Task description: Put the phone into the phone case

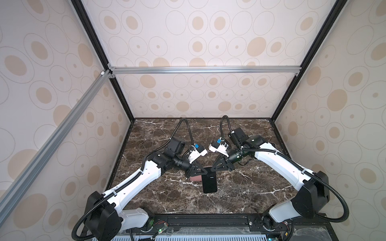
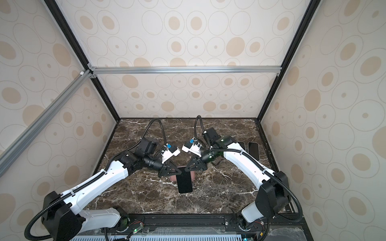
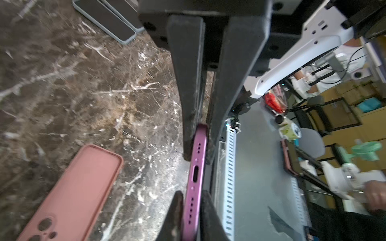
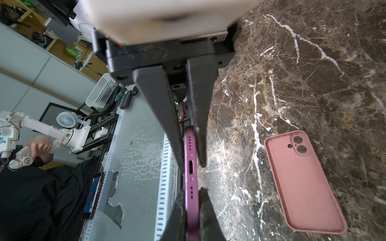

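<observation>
1. The slim phone with a black screen and purple metal rim is held up off the brown white-veined marble tabletop, screen upward. It is not in the case.
2. The empty pink soft phone case lies flat on the marble with its open side up and its round camera cut-outs showing. In both top views the phone crosses over it, so only pink slivers show beside the dark screen.
3. Both black grippers meet at the phone's far end, the edge with the charging port and speaker holes.
4. The right gripper is clenched on one corner of that edge, with a finger pressed to the screen side and another to the back.
5. The left gripper straddles the other corner, and its fingers lie close along both faces. I cannot tell whether they press the phone or have just slackened.
6. In the top views the two fingertips nearly touch above the phone: left gripper, right gripper.
7. Two other dark phones lie side by side near the table's right edge, well apart from the work.
</observation>
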Available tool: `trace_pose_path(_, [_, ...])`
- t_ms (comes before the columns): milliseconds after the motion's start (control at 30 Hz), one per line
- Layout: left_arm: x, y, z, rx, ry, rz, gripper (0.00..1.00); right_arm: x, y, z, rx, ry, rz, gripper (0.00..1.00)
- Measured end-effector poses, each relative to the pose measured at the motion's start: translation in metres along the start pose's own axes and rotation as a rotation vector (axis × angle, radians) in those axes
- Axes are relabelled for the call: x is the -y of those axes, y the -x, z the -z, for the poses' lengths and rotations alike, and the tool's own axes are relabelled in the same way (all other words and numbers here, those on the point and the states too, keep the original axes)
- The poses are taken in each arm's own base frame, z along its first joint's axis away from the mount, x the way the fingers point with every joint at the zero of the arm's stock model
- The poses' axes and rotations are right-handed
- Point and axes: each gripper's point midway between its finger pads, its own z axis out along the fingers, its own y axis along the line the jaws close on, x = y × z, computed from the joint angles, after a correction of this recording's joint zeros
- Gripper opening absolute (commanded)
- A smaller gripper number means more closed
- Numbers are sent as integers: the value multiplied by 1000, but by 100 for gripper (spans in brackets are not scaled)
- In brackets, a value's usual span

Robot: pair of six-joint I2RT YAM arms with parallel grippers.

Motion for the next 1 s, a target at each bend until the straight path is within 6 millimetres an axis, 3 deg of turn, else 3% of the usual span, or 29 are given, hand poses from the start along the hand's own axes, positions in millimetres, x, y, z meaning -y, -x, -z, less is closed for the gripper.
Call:
trace_pose_path(33, [-2, 3, 0, 26, 17, -7, 49, 1, 2, 0, 11, -4, -4, 0])
trace_pose_path(133, [-6, 6, 3, 102, 56, -16, 67, 2, 9, 3, 55, -26, -17, 0])
trace_pose_path(300, [-12, 9, 15, 228, 132, -13, 83, 6, 29, 22, 158, -78, -19, 0])
trace_pose_path(533, [-22, 17, 40, 435, 212, 33, 75, 11, 48, 44, 283, -122, -18, 0])
trace_pose_path(733, [-32, 5, 36, 507, 183, 129, 71, 12, 57, 55, 360, -111, -32, 0])
trace_pose_path(900, [-34, 4, 34, 537, 150, 173, 54, 9, 68, 63, 401, -102, -10, 0])
trace_pose_path(1000, [-30, 5, 35, 556, 121, 177, 52, 4, 73, 67, 421, -105, 6, 0])
